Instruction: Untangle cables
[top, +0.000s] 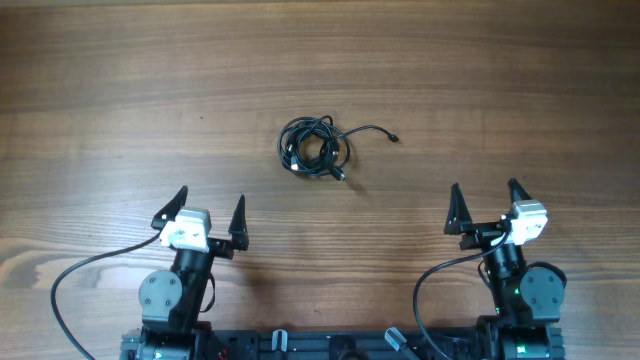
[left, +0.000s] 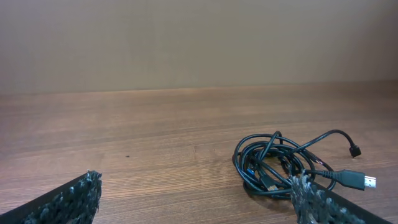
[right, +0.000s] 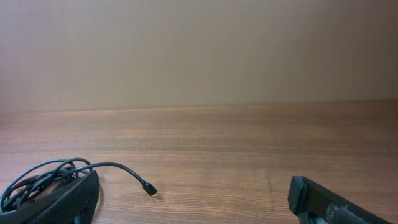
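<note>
Knotted cables lie coiled on table — left gripper, right gripper both splayed wide, empty, well back.

Both arms folded at their bases, grippers spread wide.

In the overhead view the left arm and the right arm are folded over their bases at the near edge, well apart from each other. The left gripper and the right gripper both point forward, each with a white wrist housing just behind it. Each gripper has its two dark pointed fingers spread far apart with nothing between them. In the left wrist view the textured fingers show only at the lower corners. In the right wrist view the fingers likewise sit at the bottom left and bottom right.
</note>
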